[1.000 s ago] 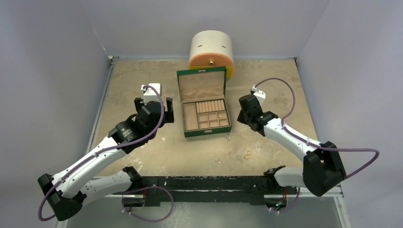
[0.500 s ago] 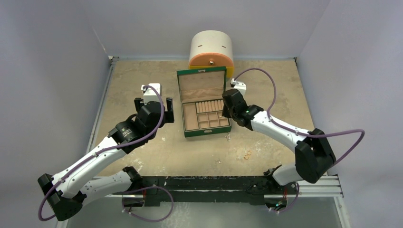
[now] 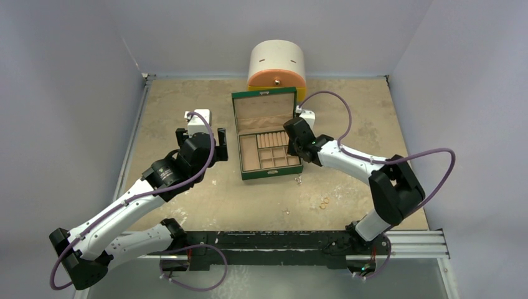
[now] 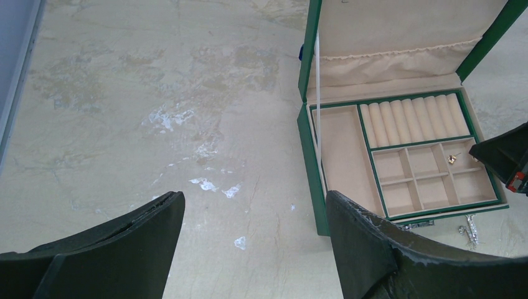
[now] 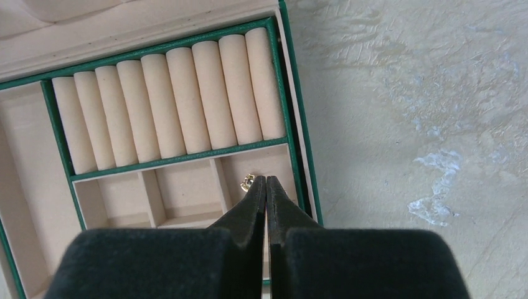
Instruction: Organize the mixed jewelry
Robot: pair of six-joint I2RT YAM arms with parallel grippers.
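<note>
The mixed jewelry lies partly loose on the table: gold rings, a silvery bit by the box's front corner, also in the left wrist view, and a tiny piece. One gold piece sits in a small right compartment of the open green box. My right gripper is shut, its tips hovering over that compartment just right of the gold piece; another small gold piece is held at the fingertips. My left gripper hangs open over bare table left of the box.
The box lid stands upright at the back. A white and orange round container sits behind the box against the far wall. Grey walls enclose the table on three sides.
My right arm has swung left from beside the box to over its right compartments, fingers shut throughout. The left arm has not moved.
</note>
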